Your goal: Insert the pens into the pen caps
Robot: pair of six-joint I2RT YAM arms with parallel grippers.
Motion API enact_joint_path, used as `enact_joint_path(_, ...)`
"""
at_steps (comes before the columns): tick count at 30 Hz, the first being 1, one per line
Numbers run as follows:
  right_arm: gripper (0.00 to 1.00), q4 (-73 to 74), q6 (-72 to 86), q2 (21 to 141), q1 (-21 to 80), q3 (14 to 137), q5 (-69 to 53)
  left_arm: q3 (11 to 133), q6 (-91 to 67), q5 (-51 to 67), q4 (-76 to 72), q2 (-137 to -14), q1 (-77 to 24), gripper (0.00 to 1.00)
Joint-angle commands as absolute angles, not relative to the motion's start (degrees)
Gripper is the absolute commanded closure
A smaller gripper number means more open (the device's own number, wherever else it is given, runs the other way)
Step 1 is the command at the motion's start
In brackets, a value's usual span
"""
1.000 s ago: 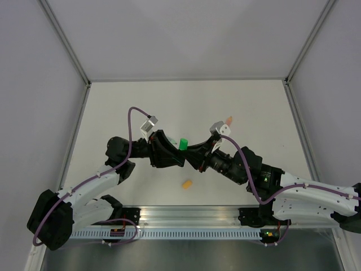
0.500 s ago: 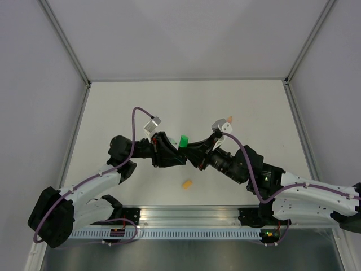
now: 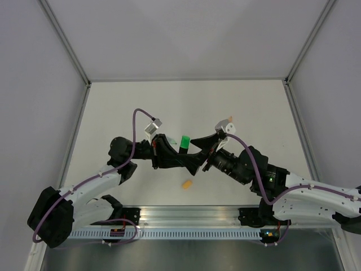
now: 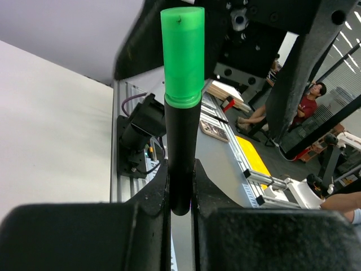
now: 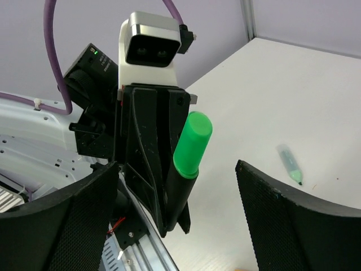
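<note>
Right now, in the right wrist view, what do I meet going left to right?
Own finger pad at the left edge → black pen wearing green cap → pale green pen on the table.

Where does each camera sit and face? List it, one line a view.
Top: fixed above and behind, looking down on the table; left arm and right arm show.
Left wrist: looks along the left end effector, shut on the black pen with its green cap.
Right wrist: faces that pen; own open fingers frame it.
Shared: all three show the pen.
</note>
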State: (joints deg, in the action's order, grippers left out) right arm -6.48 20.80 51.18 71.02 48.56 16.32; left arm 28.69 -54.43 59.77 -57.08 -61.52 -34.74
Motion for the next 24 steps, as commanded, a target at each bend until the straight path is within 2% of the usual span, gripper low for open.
enact_joint_path(1,0.08,-3.3,18.4,48.7,71.3,51.2,15.7,27.2,-50.0,59.2,-57.7,-60.7,-36.3,0.98)
enact_joint_path(6,0.06,-0.2,17.6,45.9,71.3,51.5,11.9,29.9,-34.9,52.2,-37.4,-57.7,-43.2,0.98)
enact_joint_path(13,0.05,2.0,18.2,42.8,71.3,51.2,8.7,28.0,-30.9,49.5,-36.9,-56.1,-46.7,0.98)
enact_joint_path(17,0.10,0.5,19.1,41.7,71.3,49.7,6.2,25.8,-29.3,48.7,-38.8,-54.8,-47.5,0.98)
enact_joint_path(21,0.27,-1.8,19.6,42.2,71.3,48.6,4.7,25.2,-28.1,47.8,-38.2,-53.2,-47.5,0.98)
enact_joint_path(24,0.34,-2.5,19.9,43.3,71.3,48.1,4.6,25.0,-27.9,47.7,-37.8,-52.6,-47.4,0.98)
